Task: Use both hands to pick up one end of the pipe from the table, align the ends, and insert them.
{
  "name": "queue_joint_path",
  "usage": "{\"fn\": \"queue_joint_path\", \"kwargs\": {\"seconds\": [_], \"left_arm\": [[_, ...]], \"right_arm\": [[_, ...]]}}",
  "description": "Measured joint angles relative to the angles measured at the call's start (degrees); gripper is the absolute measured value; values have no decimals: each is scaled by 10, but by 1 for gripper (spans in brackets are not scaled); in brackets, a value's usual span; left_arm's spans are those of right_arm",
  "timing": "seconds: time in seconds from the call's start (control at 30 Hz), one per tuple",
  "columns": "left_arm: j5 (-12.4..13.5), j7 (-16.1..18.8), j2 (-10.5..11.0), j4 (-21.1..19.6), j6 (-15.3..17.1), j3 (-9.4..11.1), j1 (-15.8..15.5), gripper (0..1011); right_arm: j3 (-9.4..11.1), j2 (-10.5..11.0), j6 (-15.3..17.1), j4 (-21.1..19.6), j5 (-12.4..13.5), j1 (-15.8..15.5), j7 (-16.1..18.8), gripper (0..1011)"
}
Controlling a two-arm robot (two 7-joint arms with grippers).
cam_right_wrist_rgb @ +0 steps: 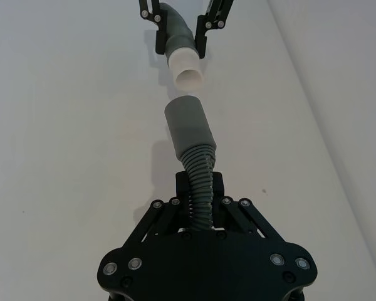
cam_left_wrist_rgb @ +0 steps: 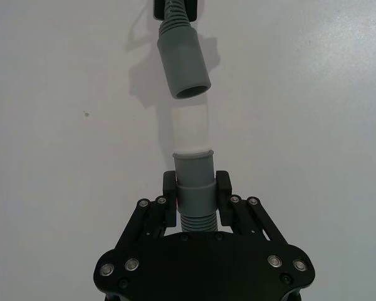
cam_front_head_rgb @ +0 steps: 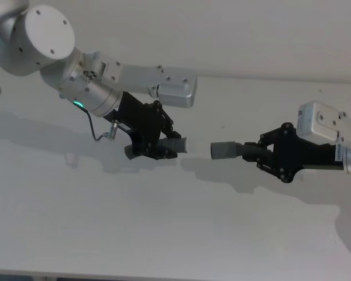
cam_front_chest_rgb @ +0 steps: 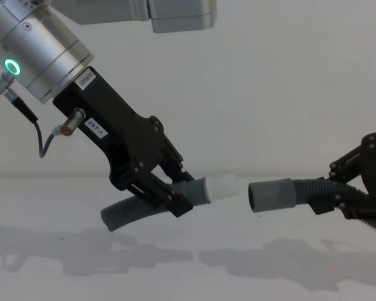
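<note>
From my head, my left gripper (cam_front_head_rgb: pixel 164 147) clamps the white-tipped hose piece (cam_front_head_rgb: pixel 174 144) above the table (cam_front_head_rgb: pixel 164 234); my right gripper (cam_front_head_rgb: pixel 250 151) clamps the socket hose piece (cam_front_head_rgb: pixel 224 150). From my chest, the white tip (cam_front_chest_rgb: pixel 227 186) faces the socket cuff (cam_front_chest_rgb: pixel 271 194), apart.

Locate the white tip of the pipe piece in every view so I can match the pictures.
Head view: white tip just left of centre, at the end of the piece in the left gripper.
Left wrist view: at the centre, just beyond the grey cuff.
Right wrist view: near the top.
Chest view: at mid-height, slightly left of centre.
Shared landmark: the grey socket cuff, facing the tip across a small gap, held by the right gripper.
</note>
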Motion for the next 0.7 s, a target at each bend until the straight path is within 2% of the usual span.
{"fn": "queue_joint_path", "kwargs": {"seconds": [0.7], "left_arm": [[4,0,-6,7,5,6,-4,354]], "right_arm": [[0,2,9,-8,4,0,-4,177]]}}
